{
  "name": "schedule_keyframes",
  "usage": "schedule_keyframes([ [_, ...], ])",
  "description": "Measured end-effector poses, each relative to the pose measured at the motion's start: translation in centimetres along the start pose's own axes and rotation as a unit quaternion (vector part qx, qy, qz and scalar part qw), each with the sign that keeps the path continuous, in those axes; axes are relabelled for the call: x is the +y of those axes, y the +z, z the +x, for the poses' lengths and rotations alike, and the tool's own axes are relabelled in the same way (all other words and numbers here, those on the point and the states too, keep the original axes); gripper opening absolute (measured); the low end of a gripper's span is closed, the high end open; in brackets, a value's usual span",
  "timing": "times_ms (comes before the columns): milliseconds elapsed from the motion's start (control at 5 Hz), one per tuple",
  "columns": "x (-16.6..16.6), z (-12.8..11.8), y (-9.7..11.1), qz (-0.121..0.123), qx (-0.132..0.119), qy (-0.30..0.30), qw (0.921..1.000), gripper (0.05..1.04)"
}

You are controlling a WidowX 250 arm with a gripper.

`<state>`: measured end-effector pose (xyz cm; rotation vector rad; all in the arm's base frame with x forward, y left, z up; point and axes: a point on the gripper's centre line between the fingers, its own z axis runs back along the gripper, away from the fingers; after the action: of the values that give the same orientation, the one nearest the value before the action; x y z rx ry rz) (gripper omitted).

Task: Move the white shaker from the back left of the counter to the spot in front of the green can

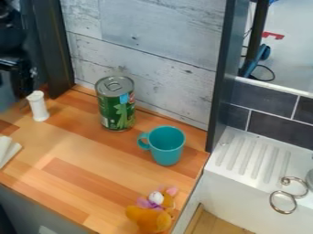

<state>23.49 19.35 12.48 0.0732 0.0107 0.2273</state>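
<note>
See white spool-shaped thing, upright on wooden counter, below and slightly right of black claw, left of green can. Cannot tell if claw is open wide or narrow.

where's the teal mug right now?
Camera view, right part of the wooden counter: the teal mug stands upright near the counter's right edge, in front and to the right of the green can.

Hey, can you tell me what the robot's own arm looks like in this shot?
The part of the robot arm at the upper left edge is black, with a bulky, rounded dark shape above and narrower, more angular parts below. I can't make out any cables or markings on it.
</note>
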Motion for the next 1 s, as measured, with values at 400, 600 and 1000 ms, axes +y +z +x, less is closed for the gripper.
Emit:
schedule_keyframes([
  [400, 1.9, 3.9, -2.7, 0.009, 0.0, 0.04, 0.9991, 1.001],
  [600, 2.3, 5.0, -3.7, 0.009, -0.003, 0.045, 0.9989, 1.001],
  [1000, 3.2, 6.3, -5.5, 0.018, 0.017, 0.055, 0.9982, 1.001],
])
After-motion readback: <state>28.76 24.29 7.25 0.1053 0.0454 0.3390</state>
